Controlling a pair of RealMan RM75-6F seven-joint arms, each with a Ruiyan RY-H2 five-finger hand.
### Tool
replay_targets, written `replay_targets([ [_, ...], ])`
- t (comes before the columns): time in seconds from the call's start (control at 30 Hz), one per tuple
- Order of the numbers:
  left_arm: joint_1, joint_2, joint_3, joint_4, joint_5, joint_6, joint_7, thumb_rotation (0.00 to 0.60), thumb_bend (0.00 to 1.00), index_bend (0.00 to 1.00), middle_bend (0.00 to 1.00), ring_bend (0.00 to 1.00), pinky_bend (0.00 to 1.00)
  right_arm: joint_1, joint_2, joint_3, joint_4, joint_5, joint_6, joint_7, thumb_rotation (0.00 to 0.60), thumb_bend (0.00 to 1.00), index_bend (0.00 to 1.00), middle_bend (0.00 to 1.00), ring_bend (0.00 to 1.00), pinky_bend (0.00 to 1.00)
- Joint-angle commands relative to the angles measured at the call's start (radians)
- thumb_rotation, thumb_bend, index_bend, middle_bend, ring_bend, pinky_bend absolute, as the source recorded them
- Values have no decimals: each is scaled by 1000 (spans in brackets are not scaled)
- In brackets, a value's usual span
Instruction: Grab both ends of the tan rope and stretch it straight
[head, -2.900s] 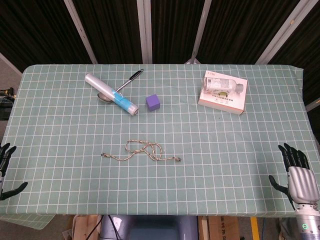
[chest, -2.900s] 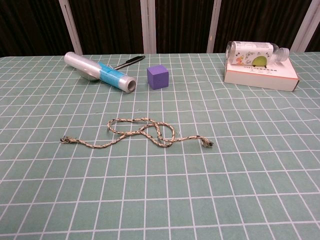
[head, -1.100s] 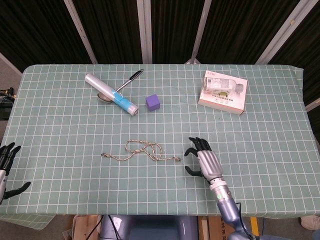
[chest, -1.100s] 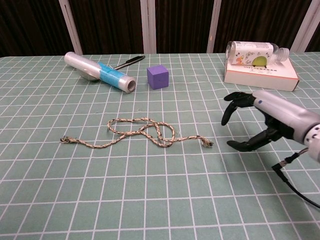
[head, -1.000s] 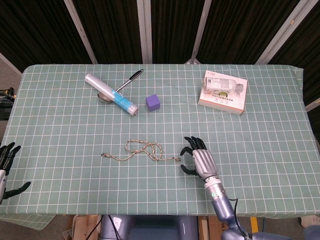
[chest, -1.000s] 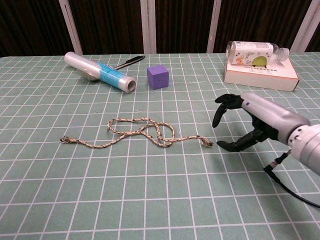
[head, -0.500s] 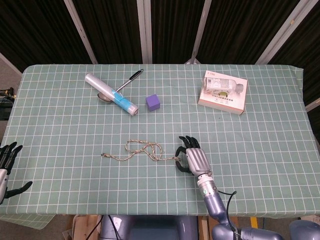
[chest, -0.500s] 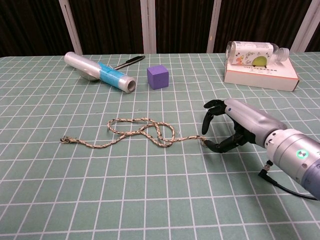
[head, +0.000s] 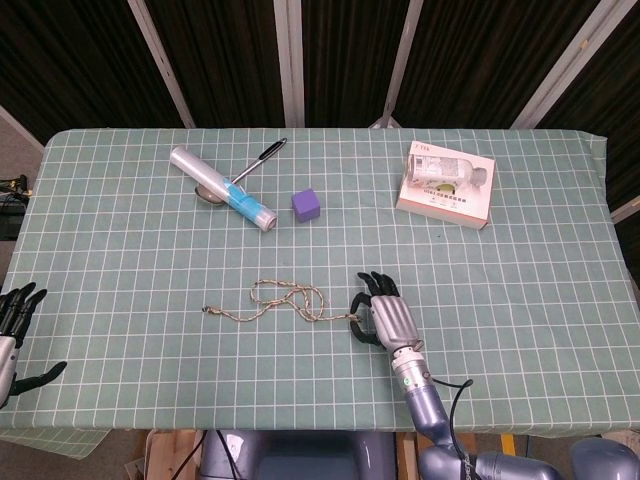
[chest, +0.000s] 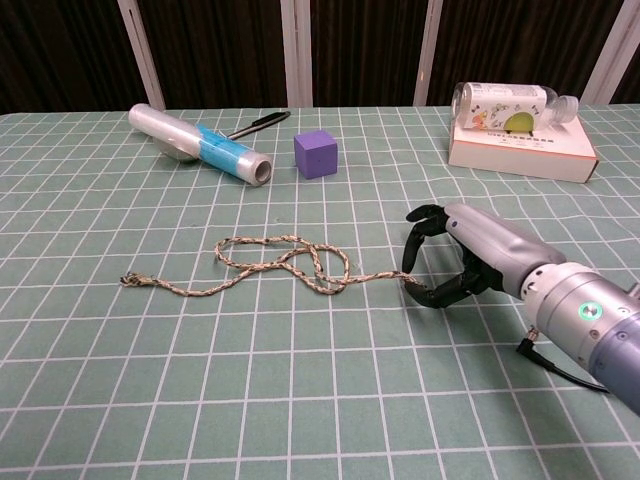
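Note:
The tan rope (head: 286, 299) (chest: 281, 262) lies in loose loops on the middle of the green checked cloth. Its left end (chest: 129, 280) lies free. My right hand (head: 387, 318) (chest: 472, 250) rests at the rope's right end (chest: 412, 284), palm down. Its curled fingers (chest: 412, 240) and thumb stand on either side of that end with a gap still showing. In the head view my left hand (head: 14, 335) hovers off the table's near left corner, fingers spread and holding nothing, far from the rope.
A roll of clear film (head: 222, 187) (chest: 200, 145) and a pen (head: 260, 160) (chest: 258, 123) lie at the back left. A purple cube (head: 307, 205) (chest: 316, 154) sits behind the rope. A white box (head: 445, 188) (chest: 520, 152) carrying a bottle (chest: 508, 104) sits back right.
My right hand came in from the table's right edge to the rope's right end and curled over it. In the last half second it barely moved. The rope and left hand stayed put.

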Motion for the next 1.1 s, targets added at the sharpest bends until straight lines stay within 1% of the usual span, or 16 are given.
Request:
replay_targets([
  [0.03, 0, 0, -1, 0, -1, 0, -1, 600, 29, 0, 0, 0, 0, -1, -4, -1, 5, 4, 0, 5, 600, 403, 539, 142, 0, 0],
  [0.2, -2, 0, -2, 0, -4, -1, -1, 600, 29, 0, 0, 0, 0, 0, -12, -4, 12, 6, 0, 8, 600, 406, 545, 143, 0, 0],
  [0.33, -2, 0, -3, 1, -6, -1, -3, 600, 29, 0, 0, 0, 0, 1, -18, -3, 17, 6, 3, 11, 600, 433, 550, 145, 0, 0],
  [0.73, -5, 0, -3, 1, -7, -4, -4, 600, 30, 0, 0, 0, 0, 3, -25, -4, 17, 11, 8, 7, 600, 438, 578, 150, 0, 0],
  [0.8, -5, 0, -3, 1, -7, -3, -4, 600, 29, 0, 0, 0, 0, 2, -26, -6, 17, 12, 9, 7, 600, 439, 587, 152, 0, 0],
  [0.97, -5, 0, -3, 0, -7, -3, -4, 600, 29, 0, 0, 0, 0, -1, -30, -12, 17, 11, 13, 4, 600, 451, 655, 169, 0, 0],
  [1.1, -5, 0, -1, 1, -5, -2, -3, 600, 30, 0, 0, 0, 0, -5, -25, -15, 9, 8, 19, 3, 600, 474, 671, 172, 0, 0],
])
